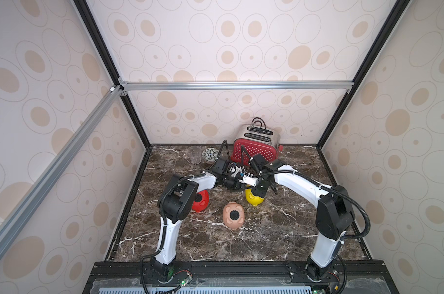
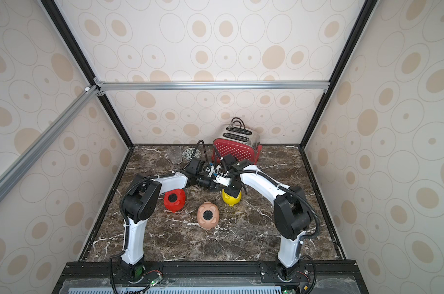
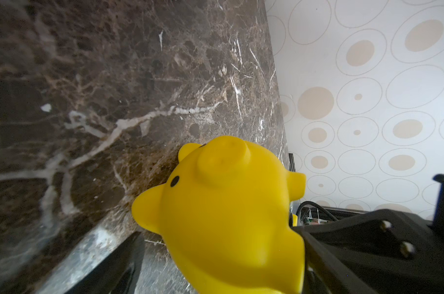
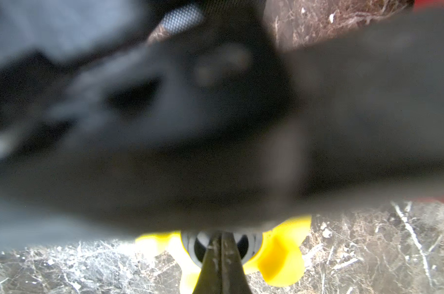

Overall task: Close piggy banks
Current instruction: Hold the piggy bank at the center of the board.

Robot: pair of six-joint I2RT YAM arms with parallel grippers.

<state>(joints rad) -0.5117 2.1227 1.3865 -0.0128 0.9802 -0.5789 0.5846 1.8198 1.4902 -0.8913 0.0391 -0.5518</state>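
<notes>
Brown marble table (image 1: 279, 236) fills the floor of a box with spotty walls. The right gripper (image 4: 221, 240) has its two fingers squeezed tight together with nothing between them. Its tips poke straight down at the round belly hole (image 4: 252, 245) of the yellow pig (image 1: 253, 201). A grey rim shows around that hole, but I cannot tell if it is shut all the way. The yellow pig lies on its back, feet up, right under those tips. The left gripper (image 3: 217, 233) is at the yellow pig's side with its fingers spread wide, one on each side of the body. One finger touches the pig. A strip of table shows beside the other, so it looks like a fence, not a squeeze. The snout is turned toward the left gripper's camera, so the pig's long way does not run straight out ahead of it. Both arms are at this pig, and the right one is on top, so the push down looks like its job. Near the yellow pig, toward the robot, lies the pink pig (image 1: 233, 221). Farther over lies the red pig (image 2: 176, 205). Each has a black plug (image 1: 233, 215) in its belly, so they look closed. Behind the yellow pig stands the red toaster (image 1: 255, 152).
</notes>
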